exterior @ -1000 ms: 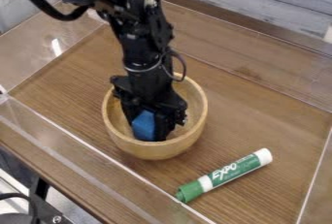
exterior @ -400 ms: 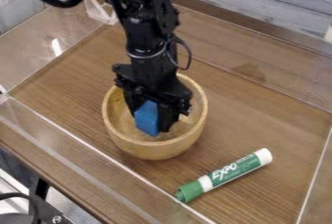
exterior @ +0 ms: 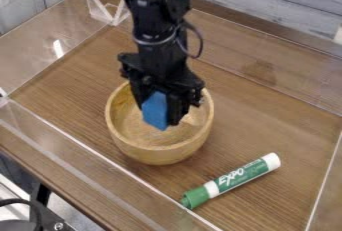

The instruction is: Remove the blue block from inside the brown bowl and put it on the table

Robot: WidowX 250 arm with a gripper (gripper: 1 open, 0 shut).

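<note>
Block Held Over the Bowl

The fingers (exterior: pixel 162 97) are squeezed on the blue block (exterior: pixel 156 109). The black arm (exterior: pixel 147 20) comes down from the top and holds it over the brown bowl (exterior: pixel 159 153). From this side, I can't tell if the bottom of the block is all the way past the rim. The marker (exterior: pixel 231 181) lies on the counter (exterior: pixel 275 125), near the bowl.

The block looks small and light, so the arm should lift it with no trouble. It looks hard and stiff too, like a toy brick. I think it won't squish or break if the fingers press on it. But its sides look smooth, so it could slip or turn if the grip is too loose.

The best place to hold it is by two flat sides that face each other, near the middle. The bottom should stick out, so it can touch the counter first. Next, the arm should lift it well over the rim, move it past the bowl, and set it down softly.
</note>
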